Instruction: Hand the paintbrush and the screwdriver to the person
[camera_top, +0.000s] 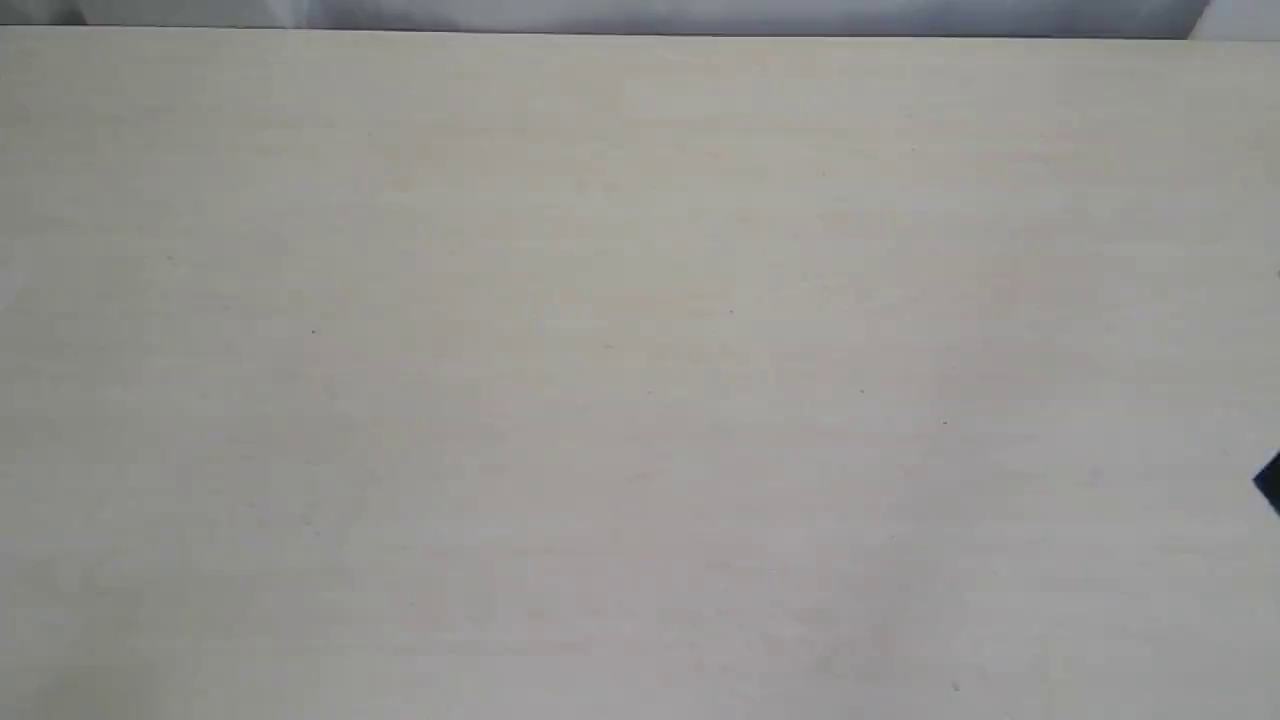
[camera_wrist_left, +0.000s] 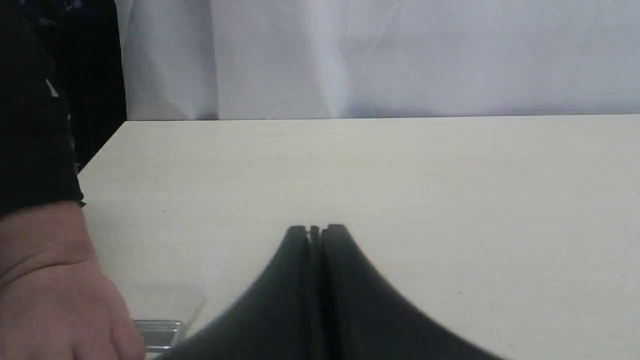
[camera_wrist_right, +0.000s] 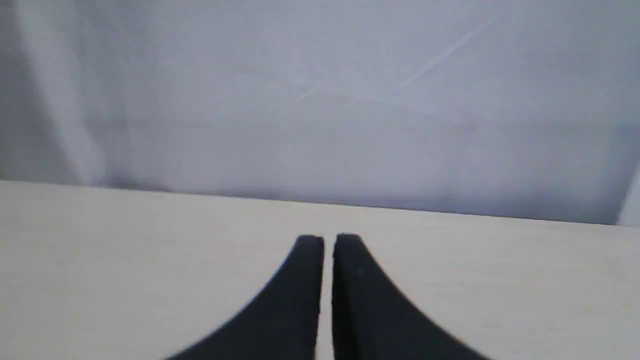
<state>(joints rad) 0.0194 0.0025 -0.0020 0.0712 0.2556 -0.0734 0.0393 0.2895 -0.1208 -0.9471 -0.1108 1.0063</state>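
Observation:
In the left wrist view the person's hand (camera_wrist_left: 55, 295), with a dark sleeve cuff (camera_wrist_left: 35, 150), rests at the table's side edge. A piece of the paintbrush's silver ferrule (camera_wrist_left: 159, 332) shows right beside the hand; bristles and handle are hidden, and I cannot tell if the hand grips it. My left gripper (camera_wrist_left: 315, 231) is shut with nothing in it, a short way from the ferrule. My right gripper (camera_wrist_right: 328, 240) is shut and empty above bare table. The screwdriver is out of view.
The pale wooden table (camera_top: 640, 360) fills the exterior view with no object on it. A small black tip (camera_top: 1268, 482) pokes in at its right edge. A white cloth backdrop (camera_wrist_left: 380, 55) hangs behind the table's far edge.

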